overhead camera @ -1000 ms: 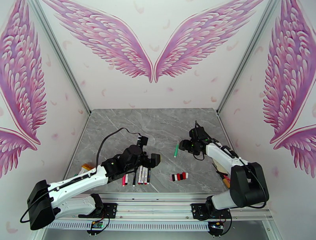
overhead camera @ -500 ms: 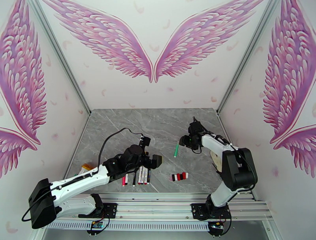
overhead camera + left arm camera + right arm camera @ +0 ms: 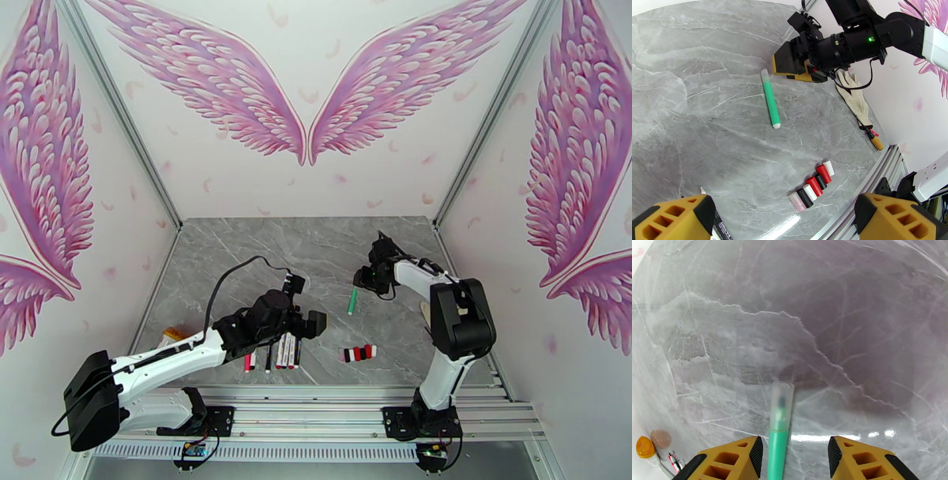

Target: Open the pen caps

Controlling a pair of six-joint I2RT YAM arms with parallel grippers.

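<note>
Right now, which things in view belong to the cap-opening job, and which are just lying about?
Job: green pen, its clear cap, loose caps, row of pens.
Lying about: white glove, orange-handled tool.

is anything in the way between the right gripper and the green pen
Nothing visible does. The green pen lies alone on the marble table, between the right gripper's open fingers, its clear cap pointing ahead of them.

Left pincer gapes wide; right pincer (arm outstretched) stands parted.
</note>
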